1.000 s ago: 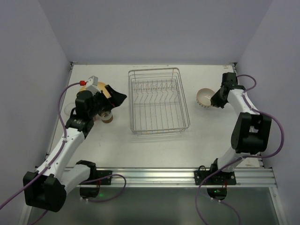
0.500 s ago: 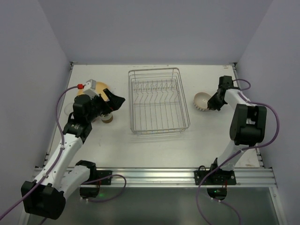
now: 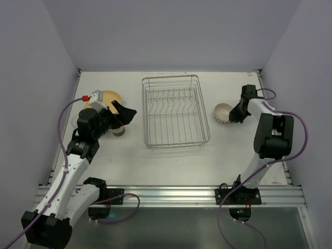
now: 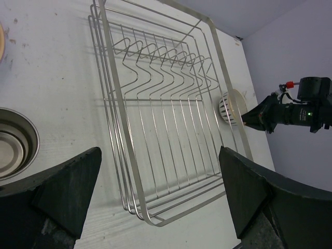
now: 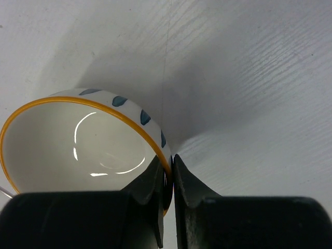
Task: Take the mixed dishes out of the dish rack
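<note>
Reporting from the remote station, reading left to right.

Far left: the yellow-orange plate [image 3: 109, 96] is lying flat on the table [image 3: 171, 161], partly hidden behind the left arm. The brown-and-cream cup [image 3: 119, 131] is standing upright just near of it, mouth up.

Left gripper [image 3: 125, 114]: it is hanging above the table between the cup and the dish rack [image 3: 176, 78], with its jaws spread wide and nothing between them. In the left wrist view the cup is sitting just outside the left finger, while the rack is lying ahead of the fingers, apart from both.

Centre: the dish rack is sitting square on the table, its row of upright prongs [image 4: 161, 72] running across the far half.

Right: the bowl [image 3: 223, 112] is lying on the table side of the rack, just beside its right wall and outside it. It is tilted, its ribbed outside turned toward the rack. I cannot tell whether it is resting on the table.

Right gripper [image 5: 167, 174]: it is pinching the bowl's orange-edged rim, one finger inside and one outside, jaws nearly together on the wall.
</note>
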Controlling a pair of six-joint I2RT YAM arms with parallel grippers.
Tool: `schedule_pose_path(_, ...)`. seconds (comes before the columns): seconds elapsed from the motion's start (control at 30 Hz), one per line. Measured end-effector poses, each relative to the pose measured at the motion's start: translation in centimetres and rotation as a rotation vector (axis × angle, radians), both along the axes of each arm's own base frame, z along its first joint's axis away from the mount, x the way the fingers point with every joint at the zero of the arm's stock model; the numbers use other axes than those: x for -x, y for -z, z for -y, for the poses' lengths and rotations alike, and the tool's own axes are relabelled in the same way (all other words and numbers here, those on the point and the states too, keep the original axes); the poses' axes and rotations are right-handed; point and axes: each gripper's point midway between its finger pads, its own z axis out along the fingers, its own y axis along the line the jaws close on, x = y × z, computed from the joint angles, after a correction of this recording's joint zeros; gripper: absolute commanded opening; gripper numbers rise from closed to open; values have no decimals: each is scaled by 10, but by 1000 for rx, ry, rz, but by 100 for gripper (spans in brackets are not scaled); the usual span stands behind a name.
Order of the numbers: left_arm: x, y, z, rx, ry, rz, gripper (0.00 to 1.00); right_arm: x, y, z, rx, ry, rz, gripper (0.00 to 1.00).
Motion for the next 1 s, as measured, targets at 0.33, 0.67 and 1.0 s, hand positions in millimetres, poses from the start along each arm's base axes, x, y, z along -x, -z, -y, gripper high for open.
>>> schedule_pose_path(0.33,23,-10,-6,3,-9,29,100,-2,1,-2,-10,-7,5,47)
schedule_pose_path(0.67,46,-7,-13,-36,-7,20,100,5,-10,-3,-7,-8,30,56)
schedule_pose_path(1.0,56,1,-38,-157,-86,8,100,16,-152,-12,53,-79,460,99)
